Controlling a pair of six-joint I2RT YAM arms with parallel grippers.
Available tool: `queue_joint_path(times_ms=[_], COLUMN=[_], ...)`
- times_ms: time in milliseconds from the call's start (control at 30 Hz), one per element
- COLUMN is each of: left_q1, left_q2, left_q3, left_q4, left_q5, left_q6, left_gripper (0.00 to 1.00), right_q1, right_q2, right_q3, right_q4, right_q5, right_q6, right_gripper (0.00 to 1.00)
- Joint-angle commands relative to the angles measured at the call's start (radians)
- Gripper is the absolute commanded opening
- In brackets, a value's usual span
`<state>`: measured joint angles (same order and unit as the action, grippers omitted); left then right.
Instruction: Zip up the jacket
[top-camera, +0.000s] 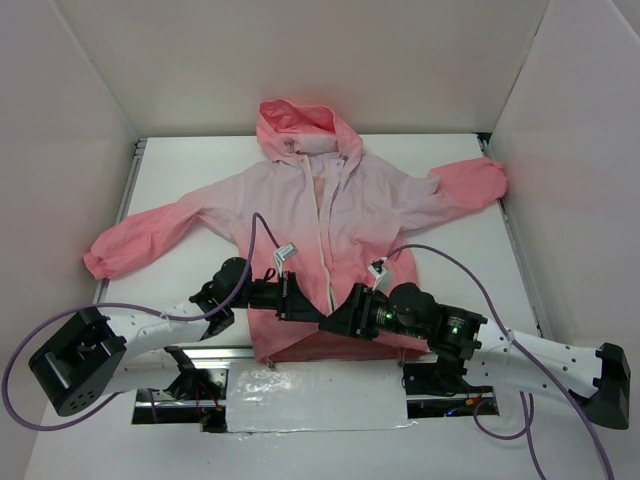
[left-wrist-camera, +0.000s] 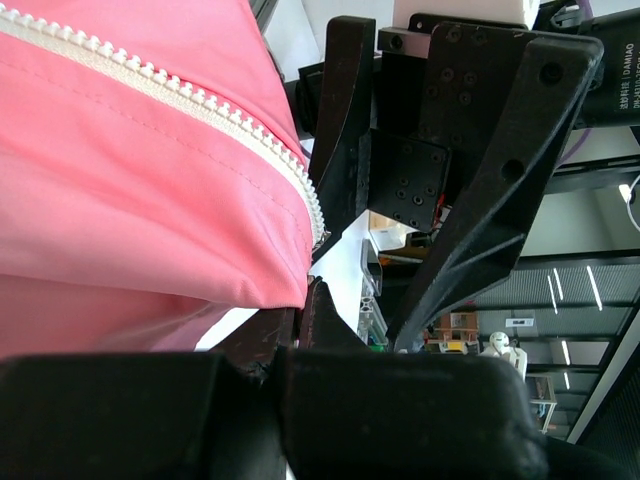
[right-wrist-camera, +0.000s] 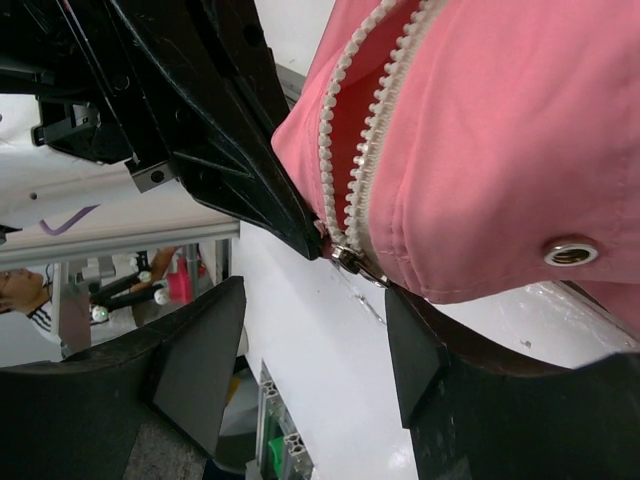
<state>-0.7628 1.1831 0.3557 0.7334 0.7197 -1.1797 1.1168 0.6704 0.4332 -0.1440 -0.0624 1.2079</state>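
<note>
jacket (top-camera: 345, 205) hem clamped in left gripper (top-camera: 303, 303); right gripper (right-wrist-camera: 315, 310) parted

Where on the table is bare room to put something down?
Bare table lies either side of the hood, behind the left sleeve and right sleeve. Crowded: the hem, where the left hand and right hand meet.

Light: bright, even, overhead.
Cast: the jacket (top-camera: 340, 210) tints the right wall (top-camera: 560, 150) pink.
Glare: silvery sheet (top-camera: 310, 395), desk's (top-camera: 190, 175) near edge.
Blur: my wrist views, nearest the lens.
</note>
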Motion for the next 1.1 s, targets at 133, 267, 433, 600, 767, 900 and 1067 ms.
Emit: queue_joint_path(times_ms=[133, 267, 433, 600, 767, 900, 1067], left_q1=[-0.004, -0.004, -0.004, -0.004, -0.004, -0.004, -0.004], left_q2=[0.012, 0.013, 0.009, 0.012, 0.013, 0.007, 0.006], left_q3=[0.035, 0.032, 0.028, 0.023, 0.017, 0.014, 0.003], left_q4=[0.084, 0.092, 0.095, 0.106, 0.116, 0.106, 0.11], left_q5=[0.038, 0.04, 0.04, 0.04, 0.04, 0.037, 0.034], left_q6=[0.005, -0.001, -0.003, -0.009, -0.017, -0.008, -0.009], left_gripper=[0.0, 0.0, 0.0, 0.0, 0.0, 0.0, 0.0], right_q1=[0.011, 0.009, 0.009, 0.009, 0.009, 0.009, 0.009], right_q2=[-0.022, -0.038, -0.074, -0.097, -0.083, -0.087, -0.106], right_q3=[-0.016, -0.036, -0.057, -0.079, -0.085, -0.079, -0.08], right_q4=[0.038, 0.061, 0.075, 0.106, 0.141, 0.141, 0.138], right_q5=[0.061, 0.073, 0.099, 0.102, 0.084, 0.081, 0.087], right_q6=[0.01, 0.021, 0.024, 0.031, 0.03, 0.025, 0.025], right_gripper=[0.63, 0.61, 0.57, 0.56, 0.55, 0.49, 0.47])
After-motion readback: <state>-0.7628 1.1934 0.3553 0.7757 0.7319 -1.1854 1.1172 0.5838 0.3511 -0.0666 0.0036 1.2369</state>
